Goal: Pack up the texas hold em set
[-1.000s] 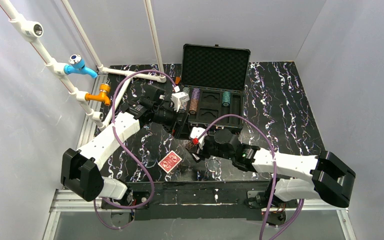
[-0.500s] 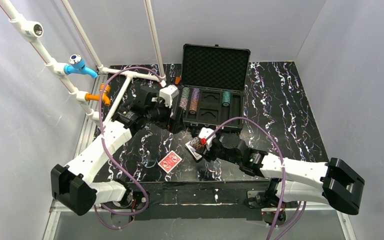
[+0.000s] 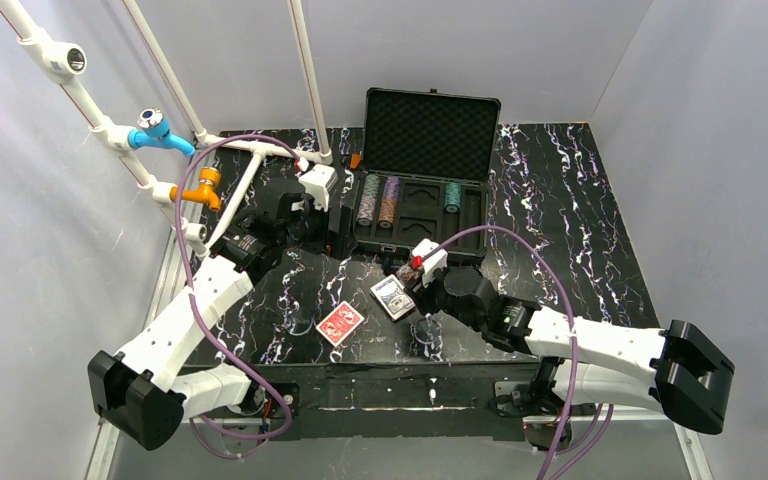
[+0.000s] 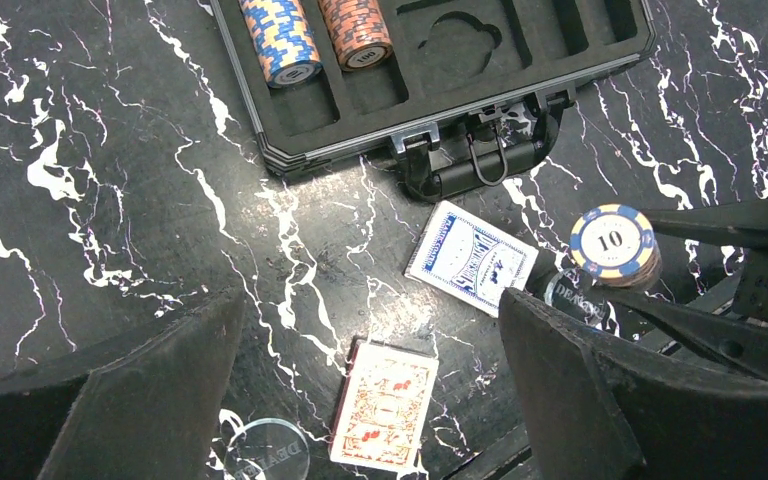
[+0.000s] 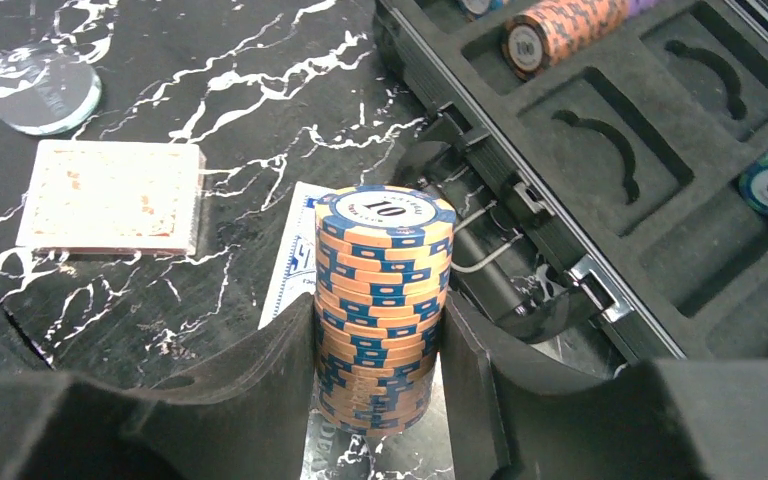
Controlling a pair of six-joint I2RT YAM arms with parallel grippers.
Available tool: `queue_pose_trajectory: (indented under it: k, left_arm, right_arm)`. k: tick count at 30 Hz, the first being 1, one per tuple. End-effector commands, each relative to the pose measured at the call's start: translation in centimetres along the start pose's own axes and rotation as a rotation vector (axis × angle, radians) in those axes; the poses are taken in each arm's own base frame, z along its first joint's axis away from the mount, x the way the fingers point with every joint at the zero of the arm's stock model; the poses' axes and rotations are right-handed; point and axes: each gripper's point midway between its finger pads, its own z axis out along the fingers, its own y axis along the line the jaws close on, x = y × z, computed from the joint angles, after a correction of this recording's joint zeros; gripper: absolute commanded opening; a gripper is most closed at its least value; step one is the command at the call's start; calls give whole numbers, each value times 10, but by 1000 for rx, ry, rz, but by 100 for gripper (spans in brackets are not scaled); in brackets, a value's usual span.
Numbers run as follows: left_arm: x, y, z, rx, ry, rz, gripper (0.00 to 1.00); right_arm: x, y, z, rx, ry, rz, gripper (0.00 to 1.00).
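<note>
Bright, even light from overhead, soft shadows only. The glossy table [image 4: 110, 200] throws a pale sheen. Up close, the chip stack [image 5: 380, 300] is crisp; the fingers [image 5: 260, 390] beside it blur darkly.

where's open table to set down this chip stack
Bare table: right of the case out to the wall. Crowded: before the case's handle, with blue deck, right gripper and its chip stack.

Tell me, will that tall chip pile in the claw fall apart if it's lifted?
Possibly. The chip stack is many loose discs, tall and narrow, so it may topple if tilted. The right claw squeezes only its lower half, so top chips might slide off.
</note>
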Motion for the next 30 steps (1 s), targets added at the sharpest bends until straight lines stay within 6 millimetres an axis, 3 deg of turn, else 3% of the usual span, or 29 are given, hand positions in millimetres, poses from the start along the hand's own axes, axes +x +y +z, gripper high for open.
queue_pose_trajectory:
  k: [1, 12, 18, 30]
  left_arm:
    - [-3, 5, -7, -24, -13, 34, 98]
    - [-1, 19, -10, -97, -12, 56, 98]
    - [-2, 25, -11, -133, -13, 59, 98]
    - [1, 37, -13, -197, -4, 69, 98]
  right_arm:
    - [-62, -16, -2, 112, -140, 135, 25]
    - [-78, -55, -8, 391, -73, 316, 18]
    - [-69, -74, -3, 533, 37, 341, 17]
    - [-64, -101, 24, 533, 184, 488, 15]
